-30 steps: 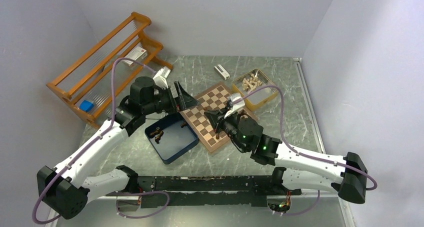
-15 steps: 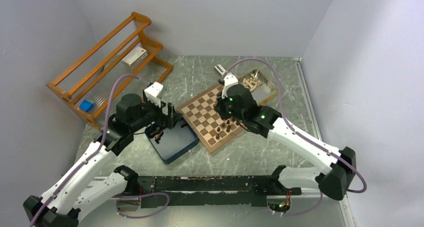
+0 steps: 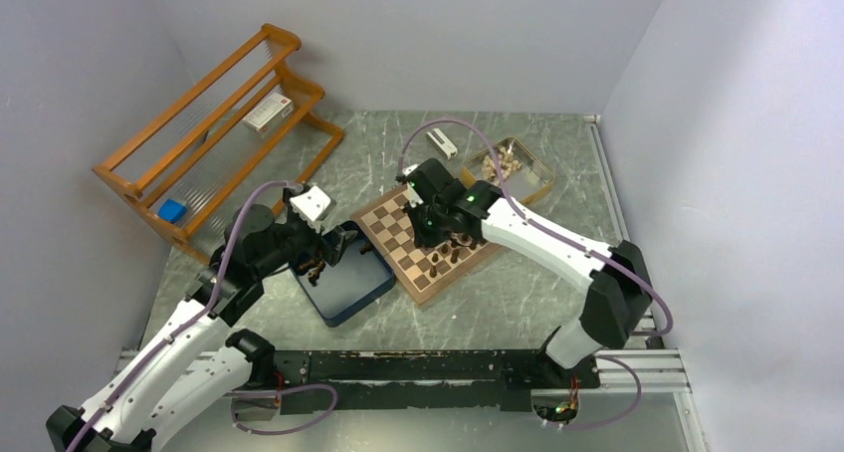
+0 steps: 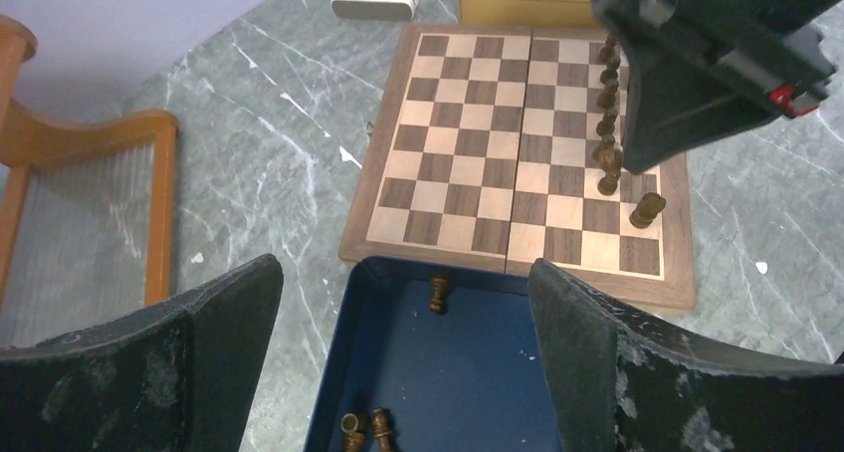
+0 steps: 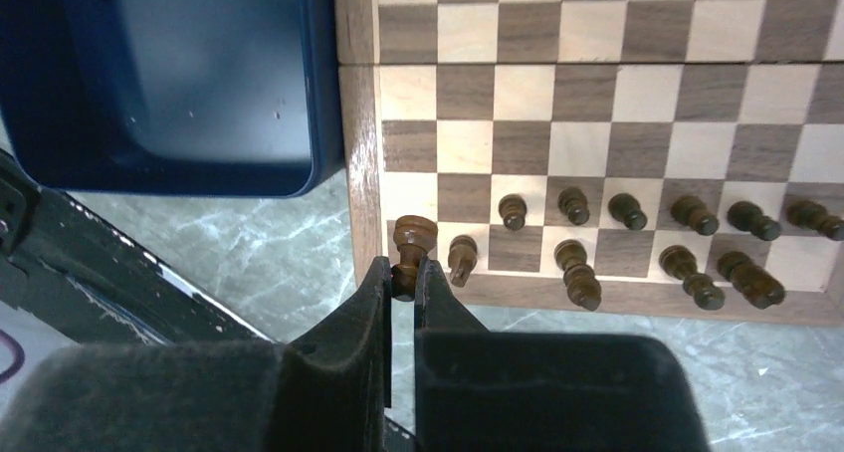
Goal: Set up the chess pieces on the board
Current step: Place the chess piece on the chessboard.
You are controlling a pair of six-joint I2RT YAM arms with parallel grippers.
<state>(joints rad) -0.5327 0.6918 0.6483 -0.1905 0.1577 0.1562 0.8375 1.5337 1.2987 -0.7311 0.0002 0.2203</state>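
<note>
The board (image 3: 393,223) lies mid-table with several dark chess pieces (image 3: 453,255) standing in two rows along its near right edge (image 5: 637,238). My right gripper (image 5: 403,273) is shut on one dark piece (image 5: 412,239), held over the end of those rows by the board's corner; seen from above, it hangs over the board (image 3: 435,239). My left gripper (image 4: 403,278) is open wide above the blue box (image 4: 468,372), nothing between its fingers (image 4: 214,342). Several dark pieces lie in that box (image 4: 438,293), (image 4: 381,427).
The dark blue box (image 3: 348,288) touches the board's left edge. A tin of pale pieces (image 3: 513,165) and a small white box (image 3: 441,143) sit behind the board. An orange wooden rack (image 3: 214,133) stands at the back left.
My right arm has come down over the board, still carrying its piece. My left gripper has come down from beside the board to above the blue box, staying open.
</note>
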